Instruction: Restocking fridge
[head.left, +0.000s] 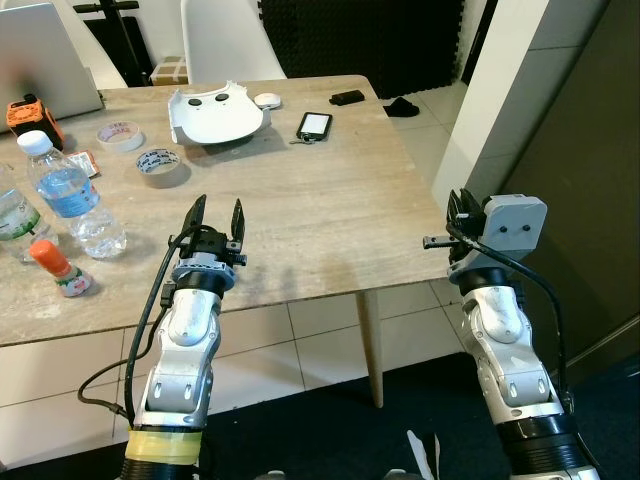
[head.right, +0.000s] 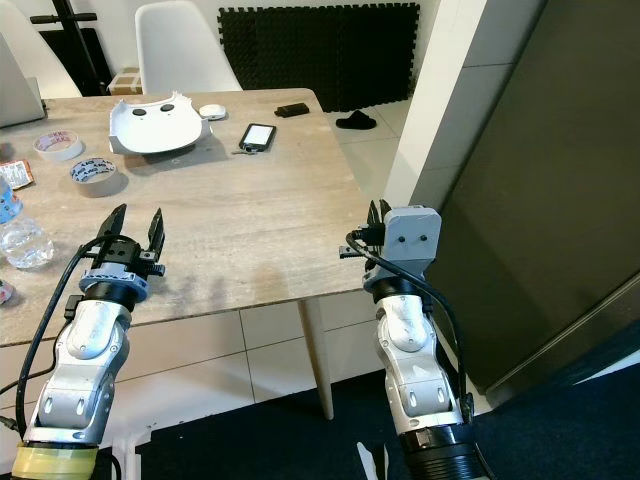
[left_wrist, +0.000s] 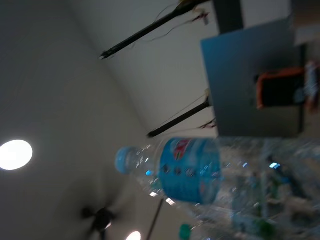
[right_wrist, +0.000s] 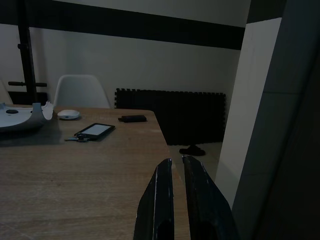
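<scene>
A clear water bottle (head.left: 68, 195) with a blue cap and blue label stands at the left of the wooden table (head.left: 330, 210); the left wrist view catches the same water bottle (left_wrist: 186, 170) side-on. My left gripper (head.left: 219, 203) hovers open and empty over the table's front part, to the right of the bottle. Off the table's right edge, my right gripper (head.left: 458, 200) is raised; its fingers (right_wrist: 162, 200) are pressed nearly together with nothing between them.
A green-labelled bottle (head.left: 12, 218) and a small orange-capped bottle (head.left: 58, 268) stand at the far left. Two tape rolls (head.left: 158, 166), a white moulded shell (head.left: 215, 115), a phone (head.left: 314, 124) and a laptop (head.left: 40, 60) lie further back. A tall dark panel (head.left: 575, 150) rises on the right.
</scene>
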